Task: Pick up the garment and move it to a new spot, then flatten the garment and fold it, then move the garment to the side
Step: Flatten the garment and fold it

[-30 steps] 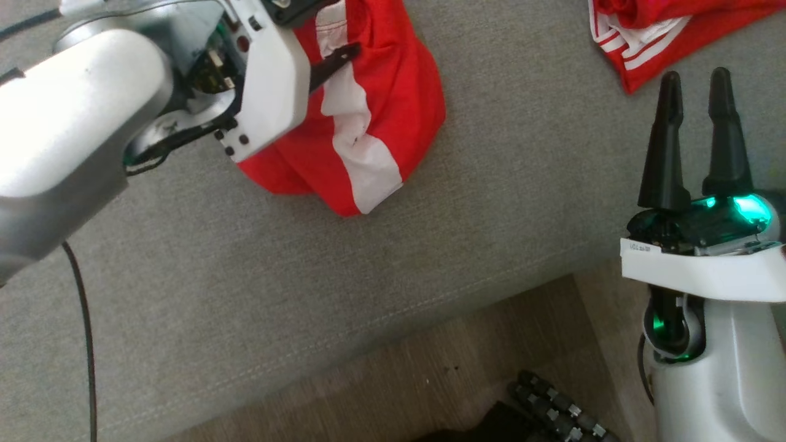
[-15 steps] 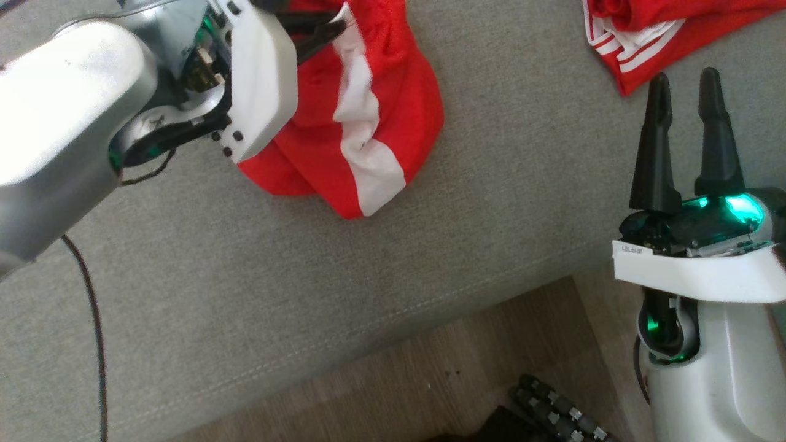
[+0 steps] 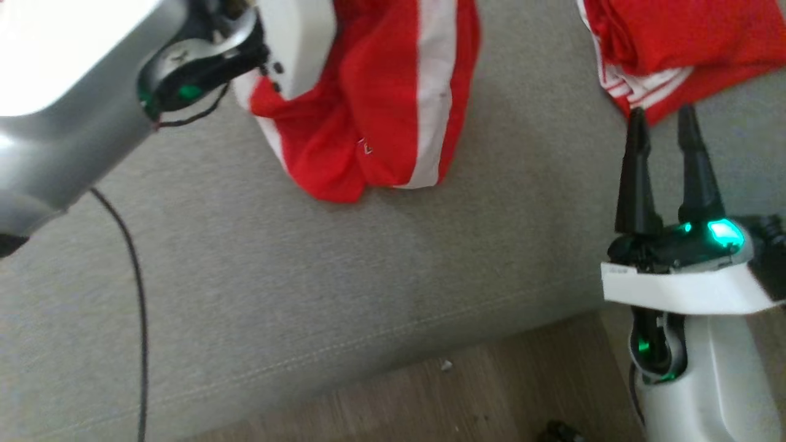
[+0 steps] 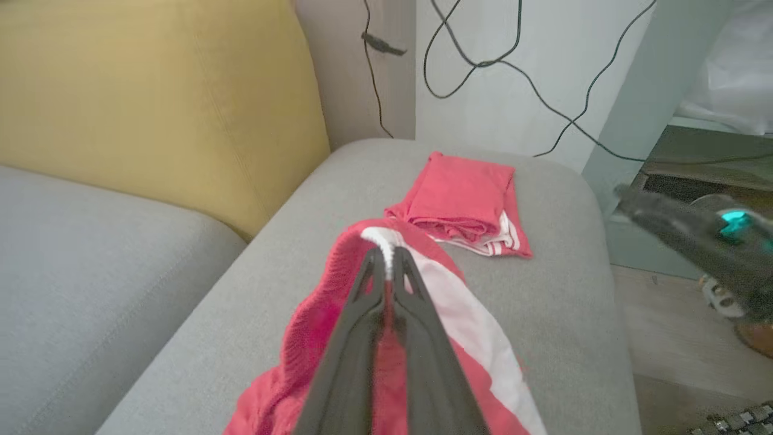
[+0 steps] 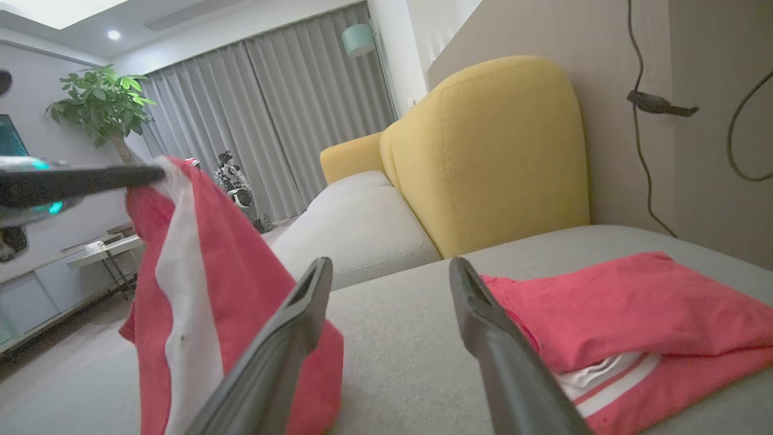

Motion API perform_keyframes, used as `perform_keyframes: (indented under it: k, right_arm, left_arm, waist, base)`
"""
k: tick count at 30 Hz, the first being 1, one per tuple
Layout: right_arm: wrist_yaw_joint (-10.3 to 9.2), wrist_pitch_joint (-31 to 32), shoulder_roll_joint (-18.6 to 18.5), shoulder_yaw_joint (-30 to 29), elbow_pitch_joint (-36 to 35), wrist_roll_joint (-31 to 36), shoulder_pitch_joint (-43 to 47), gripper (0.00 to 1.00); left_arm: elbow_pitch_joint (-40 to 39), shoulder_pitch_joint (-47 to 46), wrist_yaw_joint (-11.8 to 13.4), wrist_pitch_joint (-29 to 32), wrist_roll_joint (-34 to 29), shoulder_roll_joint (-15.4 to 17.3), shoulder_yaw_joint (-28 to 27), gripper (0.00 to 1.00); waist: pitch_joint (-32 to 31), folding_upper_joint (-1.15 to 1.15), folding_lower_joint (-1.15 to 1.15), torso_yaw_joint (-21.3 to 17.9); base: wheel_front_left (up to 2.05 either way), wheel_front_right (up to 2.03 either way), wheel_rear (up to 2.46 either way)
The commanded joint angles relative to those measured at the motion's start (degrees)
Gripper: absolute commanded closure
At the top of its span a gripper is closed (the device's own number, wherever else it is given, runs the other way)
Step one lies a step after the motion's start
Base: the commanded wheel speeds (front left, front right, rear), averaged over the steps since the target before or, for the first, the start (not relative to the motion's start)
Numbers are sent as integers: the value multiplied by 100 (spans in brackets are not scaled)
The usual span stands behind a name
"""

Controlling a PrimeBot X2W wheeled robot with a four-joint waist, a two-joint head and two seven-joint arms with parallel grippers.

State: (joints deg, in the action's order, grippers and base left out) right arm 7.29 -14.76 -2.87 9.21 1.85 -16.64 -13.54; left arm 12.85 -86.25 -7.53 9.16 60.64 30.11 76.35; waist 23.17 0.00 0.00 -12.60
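Hanging left of the folded pile (image 3: 675, 43) in the head view, the garment (image 3: 381, 110) droops toward the grey cushion (image 3: 307, 276). The right gripper (image 3: 660, 123), empty with its fingers parted, sits near that pile.

Left wrist view: the left gripper (image 4: 386, 266) is clamped on just the white edge, a thin bite that could slip.

Right wrist view: cloth swinging toward the pile might snag those parted fingers.
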Motion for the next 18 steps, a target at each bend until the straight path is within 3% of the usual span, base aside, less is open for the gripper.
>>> perform_keyframes:
  k: [1,5,10,18]
  right_arm:
    - [20,-24,-1,98,-99,113,112,0]
    - [20,-24,-1,8,-42,213,219,0]
    - [20,-24,-1,-3,40,330,342,0]
    - [20,-24,-30,193,478,246,553,0]
  left_arm:
    - [-87,-388,4,-143,96,4,-309,100]
    - [-106,-486,4,-343,238,-22,-362,100]
    - [-30,-323,194,-403,294,126,-415,100]
    - [-597,1094,867,-700,721,1210,-400,100]
  waist:
    - [-392,0,0,389]
    - [-725,0,0,784]
    - [-982,0,0,1186]
    - [-1102,0,0,1724]
  base:
    - [0,0,0]
    - [0,0,0]
    - [0,0,0]
    - [0,0,0]
